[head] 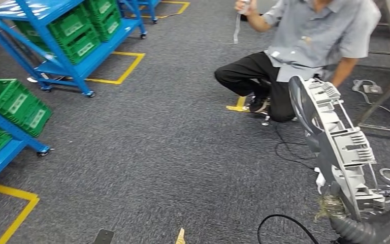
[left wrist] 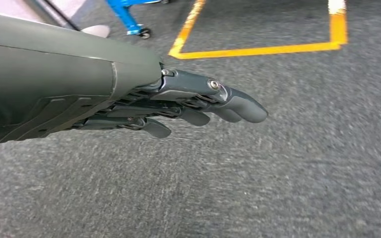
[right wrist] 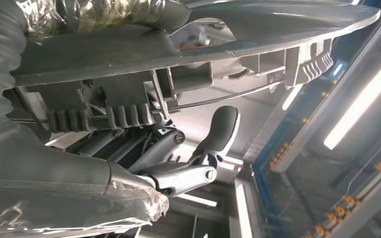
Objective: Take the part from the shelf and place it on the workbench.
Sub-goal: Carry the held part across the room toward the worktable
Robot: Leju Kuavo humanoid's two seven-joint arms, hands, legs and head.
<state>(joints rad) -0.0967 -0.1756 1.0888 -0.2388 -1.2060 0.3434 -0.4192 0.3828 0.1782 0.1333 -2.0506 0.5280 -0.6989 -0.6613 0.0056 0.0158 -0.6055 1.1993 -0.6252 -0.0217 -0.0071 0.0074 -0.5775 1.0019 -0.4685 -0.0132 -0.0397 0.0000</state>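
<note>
Nearest the camera, the right hand (head: 386,203) grips the part (head: 337,147), a long grey moulded-plastic panel with ribbed fins and box-shaped recesses, held upright above speckled grey carpet (head: 172,152). Its dark fingers (right wrist: 129,144) curl against the ribbed underside. Left hand (left wrist: 193,106): smooth dark fingers extended, slightly spread, holding nothing. Beyond the part, a person (head: 304,46) crouches; farther left stand blue metal shelves (head: 56,56) holding green slatted crates (head: 76,30).

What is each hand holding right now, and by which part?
The right hand holds the grey plastic part by its lower end, fingers against the ribbed side. The left hand holds nothing.
</note>
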